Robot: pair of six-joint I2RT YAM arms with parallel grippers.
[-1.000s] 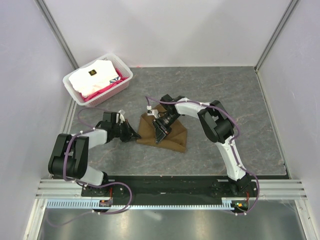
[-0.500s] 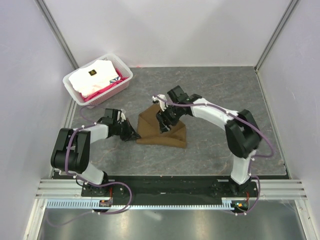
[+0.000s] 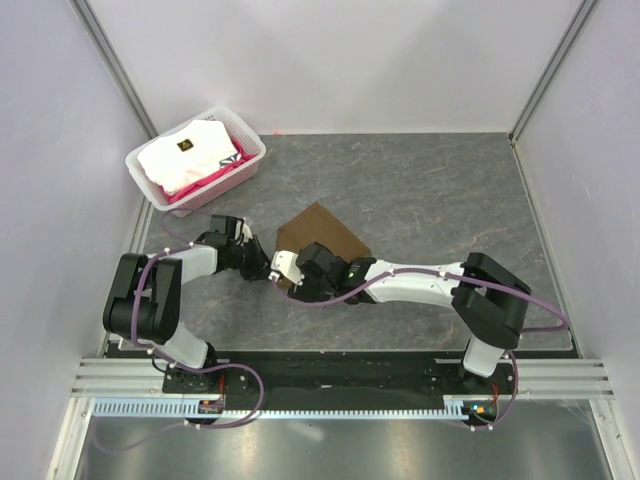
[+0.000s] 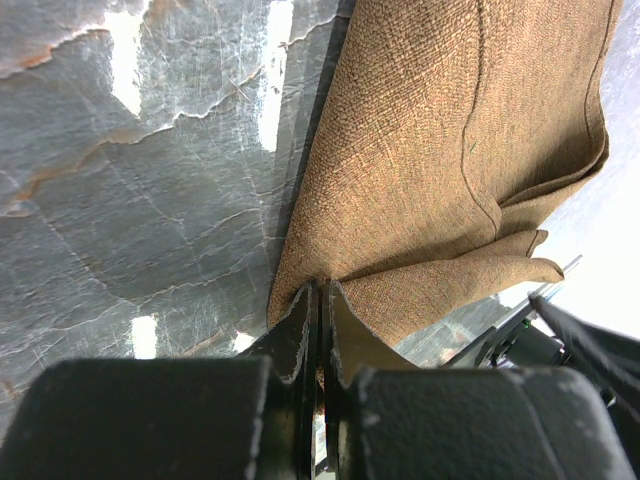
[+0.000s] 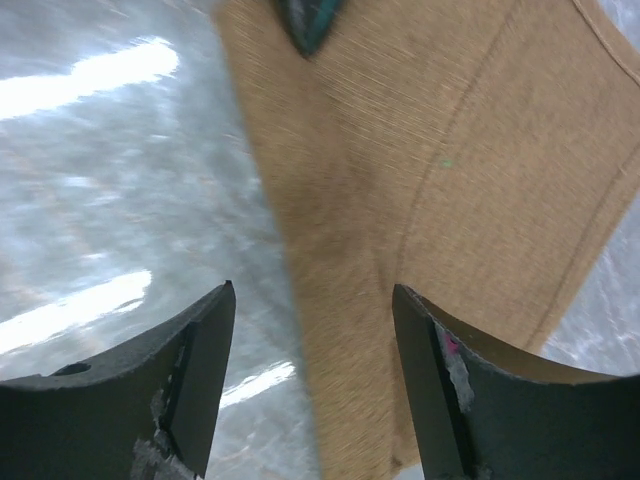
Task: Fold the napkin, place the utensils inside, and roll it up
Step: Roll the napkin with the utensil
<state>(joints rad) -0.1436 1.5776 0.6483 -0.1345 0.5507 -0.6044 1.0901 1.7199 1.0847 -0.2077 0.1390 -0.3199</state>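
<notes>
Two things: left gripper (image 4: 322, 300) clamps the napkin (image 3: 322, 228) corner, probably anchoring it for folding, while right gripper (image 5: 312, 300) hovers over it, jaws apart.

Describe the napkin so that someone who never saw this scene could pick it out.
On the grey marbled table, look near its middle. The napkin is the folded brown cloth there, its edge pinched by the fingers of the left gripper. The other cloths are white and pink, inside the white basket at the far left.
</notes>
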